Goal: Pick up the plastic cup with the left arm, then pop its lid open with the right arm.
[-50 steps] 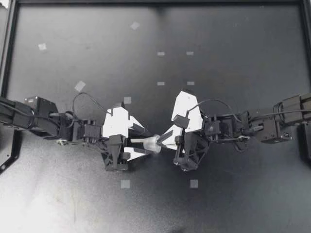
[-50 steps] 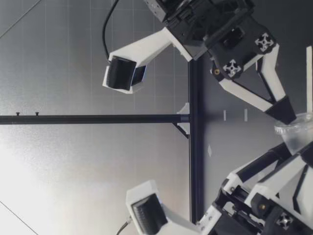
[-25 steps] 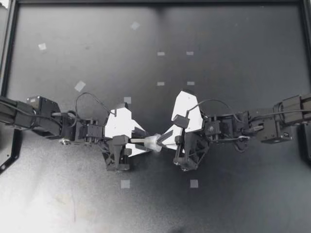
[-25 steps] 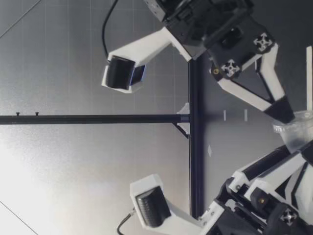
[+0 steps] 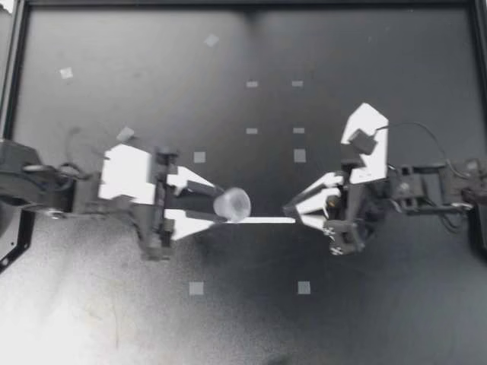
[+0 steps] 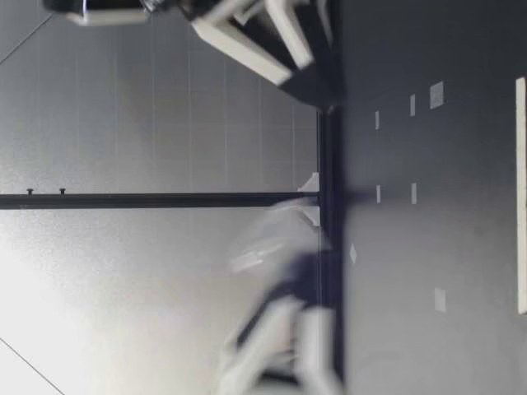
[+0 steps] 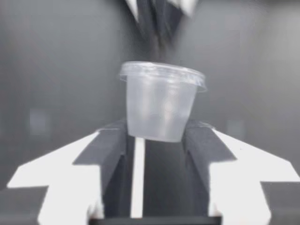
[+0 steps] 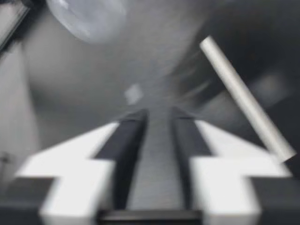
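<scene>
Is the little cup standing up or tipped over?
Upright: the cup shows its round rim from above, base pinched in my left gripper.

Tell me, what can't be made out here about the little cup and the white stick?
The cup: contents unclear; left wrist view, cloudy wall.
The left end effector: low view, only a motion smear.
The right end effector: low view, mostly cut off by the edge.
The white stick: whether it touches the right end effector; top view, too small.
</scene>
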Controlling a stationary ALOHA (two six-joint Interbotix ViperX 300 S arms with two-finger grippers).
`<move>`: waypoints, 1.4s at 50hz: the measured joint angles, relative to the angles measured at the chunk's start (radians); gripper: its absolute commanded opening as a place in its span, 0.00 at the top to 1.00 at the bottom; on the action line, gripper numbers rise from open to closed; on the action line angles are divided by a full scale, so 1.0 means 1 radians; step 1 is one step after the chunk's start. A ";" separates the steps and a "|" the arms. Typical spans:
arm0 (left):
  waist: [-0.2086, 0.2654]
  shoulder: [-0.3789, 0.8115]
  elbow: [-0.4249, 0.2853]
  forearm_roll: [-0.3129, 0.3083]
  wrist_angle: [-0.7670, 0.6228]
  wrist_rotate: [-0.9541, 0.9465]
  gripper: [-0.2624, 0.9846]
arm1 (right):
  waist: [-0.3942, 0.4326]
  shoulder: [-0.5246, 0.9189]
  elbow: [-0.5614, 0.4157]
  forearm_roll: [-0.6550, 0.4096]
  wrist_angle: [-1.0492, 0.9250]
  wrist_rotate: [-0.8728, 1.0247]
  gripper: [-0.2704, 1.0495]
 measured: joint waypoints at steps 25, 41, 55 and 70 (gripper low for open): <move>0.000 0.006 0.044 -0.003 -0.229 0.000 0.57 | -0.009 0.383 -0.080 -0.006 -0.974 0.483 0.27; 0.000 0.031 0.021 -0.003 -0.184 0.006 0.57 | -0.037 0.344 -0.115 -0.051 -0.925 0.472 0.27; 0.000 0.032 0.023 -0.005 -0.184 0.002 0.57 | -0.038 0.169 -0.077 -0.117 -1.092 0.391 0.27; 0.000 0.034 0.025 -0.005 -0.183 -0.003 0.57 | -0.038 0.164 -0.060 -0.110 -1.040 0.376 0.27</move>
